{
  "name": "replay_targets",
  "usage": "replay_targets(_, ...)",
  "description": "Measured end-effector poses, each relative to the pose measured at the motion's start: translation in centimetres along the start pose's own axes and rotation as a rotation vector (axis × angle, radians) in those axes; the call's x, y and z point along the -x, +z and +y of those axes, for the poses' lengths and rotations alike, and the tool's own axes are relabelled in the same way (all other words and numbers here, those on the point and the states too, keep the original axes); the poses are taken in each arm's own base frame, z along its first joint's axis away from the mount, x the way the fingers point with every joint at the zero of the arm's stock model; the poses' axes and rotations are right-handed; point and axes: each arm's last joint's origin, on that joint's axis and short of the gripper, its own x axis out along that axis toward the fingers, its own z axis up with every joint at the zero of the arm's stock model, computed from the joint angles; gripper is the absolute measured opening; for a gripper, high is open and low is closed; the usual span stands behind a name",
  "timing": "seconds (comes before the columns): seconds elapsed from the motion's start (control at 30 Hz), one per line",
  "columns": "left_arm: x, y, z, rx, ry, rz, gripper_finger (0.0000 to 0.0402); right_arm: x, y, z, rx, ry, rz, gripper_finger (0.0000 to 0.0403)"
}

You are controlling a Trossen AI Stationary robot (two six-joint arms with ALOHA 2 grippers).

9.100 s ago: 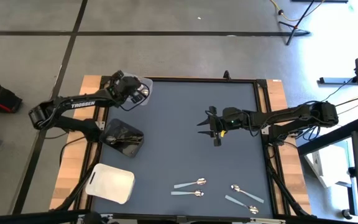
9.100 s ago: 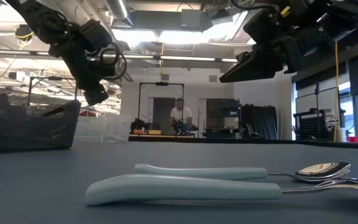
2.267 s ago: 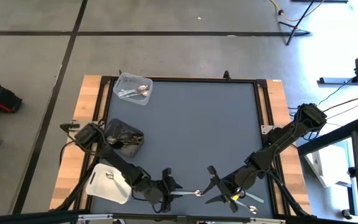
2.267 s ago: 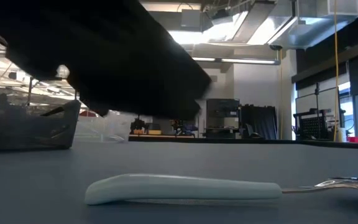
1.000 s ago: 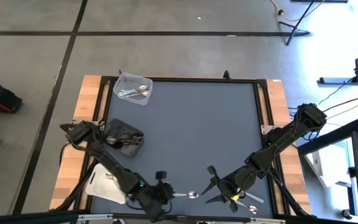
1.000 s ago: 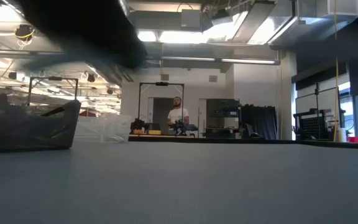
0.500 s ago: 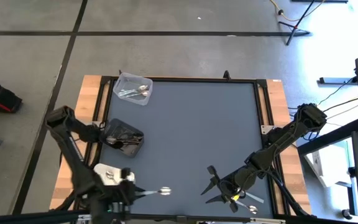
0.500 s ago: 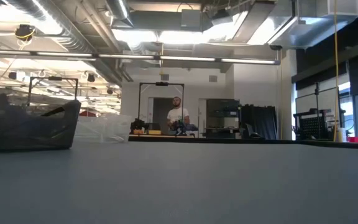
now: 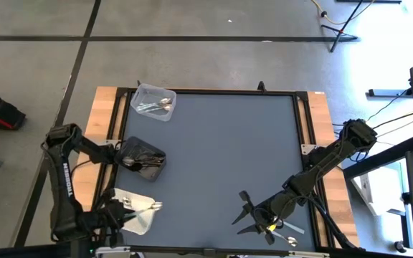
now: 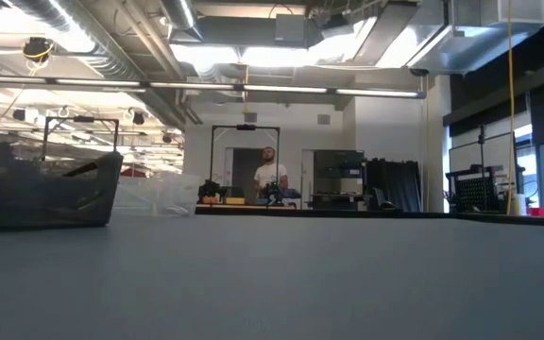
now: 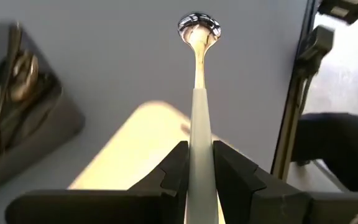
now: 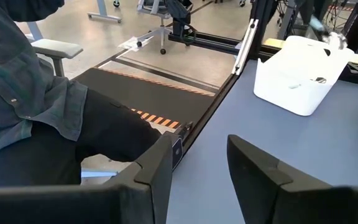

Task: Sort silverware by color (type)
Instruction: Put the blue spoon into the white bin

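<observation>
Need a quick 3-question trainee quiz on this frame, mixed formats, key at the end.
1. True or false: the left gripper is shut on a spoon.
2. In the high view that spoon hangs over which container? A clear tub, B dark bin, C white tray.
3. Fill in: the right gripper waits near the table's front edge, fingers ____.

Key: 1 true. 2 C, the white tray; the clear tub and dark bin sit farther back. 3 open.
</observation>
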Motion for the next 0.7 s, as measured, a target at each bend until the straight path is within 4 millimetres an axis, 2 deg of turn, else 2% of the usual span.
replay_targets(0.23, -1.4, -3.6, 1.7, 0.049, 0.048, 0.105, 0.0060, 0.0, 0.0, 0.0, 0.000, 0.000, 0.000, 0.0143)
replay_targets(0.4, -2.2, -5.2, 2.6, 0.090, 0.083, 0.195, 0.0060, 0.0, 0.0, 0.0, 0.001, 0.000, 0.000, 0.0143)
replay_targets(0.7, -2.4, -5.5, 2.5, 0.106, 0.074, 0.221, 0.0068, -0.6, -0.6, 0.0, -0.021, -0.002, 0.024, 0.0143)
